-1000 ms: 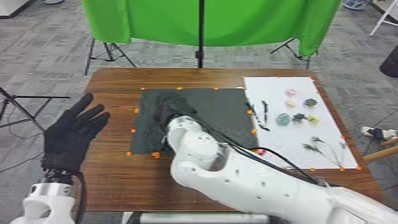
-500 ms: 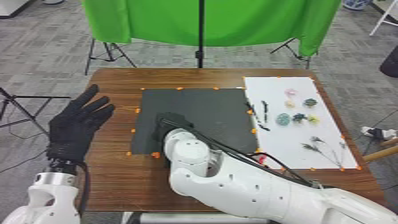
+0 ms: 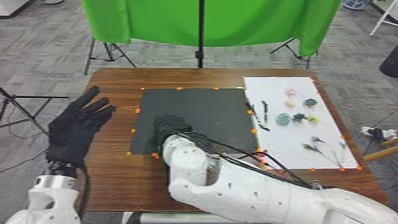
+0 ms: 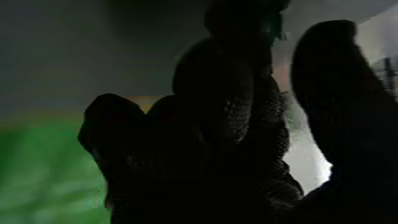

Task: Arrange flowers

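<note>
On white paper [image 3: 266, 86], pink flowers [image 3: 290, 92]

1. Right hand [image 3: 171, 125] is dark against dark mat [image 3: 200, 102]; its outline is hard to tell; it hides some of mat.
2. Right arm [image 3: 235, 187] and left arm [image 3: 51, 192] are cut by bottom edge; green cloth [image 3: 213, 22] by top edge.
3. Flowers [image 3: 290, 92] are too small for telling their kind.

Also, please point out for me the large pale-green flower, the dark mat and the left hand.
Large pale-green flower [image 3: 283, 119]: head view, its middle.
Dark mat [image 3: 202, 106]: head view, bare upper part.
Left hand [image 3: 73, 129]: head view, middle of glove.
</note>
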